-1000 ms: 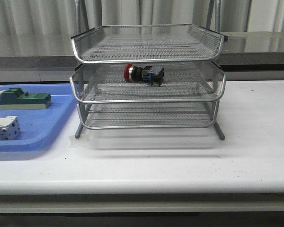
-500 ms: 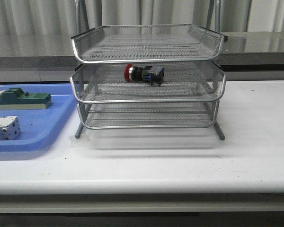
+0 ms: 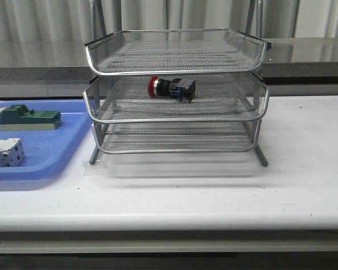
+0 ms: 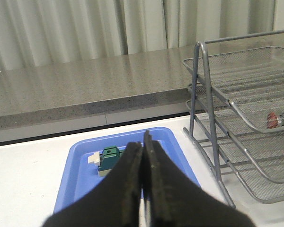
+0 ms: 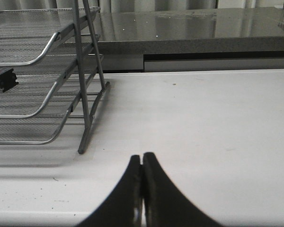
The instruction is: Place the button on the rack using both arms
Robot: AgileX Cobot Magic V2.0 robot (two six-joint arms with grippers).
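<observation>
The button (image 3: 171, 88) lies on its side in the middle tier of the rack (image 3: 176, 73), red cap toward my left and the blue-black block toward my right, resting on the mesh floor a little back from the front rail; nothing of mine touches it. My left gripper (image 4: 143, 156) is held level with its fingers pressed together on nothing, well apart from the rack, drawn back in front of the blue tray (image 4: 75, 175) where the green block part (image 4: 111, 158) sits, and my right gripper (image 5: 142, 165) is likewise closed and empty drawn back, facing the bare table (image 5: 203, 123) on the rack's other side. From how it lies, I judge the placing done. If I had to take the button up again, I expect it to be light and rigid: a hard plastic body that will not give under my pads, so I need little squeeze. The domed red cap looks smooth and rounded, a poor place to pinch, since my fingers would likely slide off it. The blocky body behind the black collar offers flat opposing faces, and that is where I would close, across the block. Lying on its side on wire mesh, it could roll or snag a corner in the mesh if nudged. The tier above leaves a low opening, so I would come in level from the front rather than from above.
</observation>
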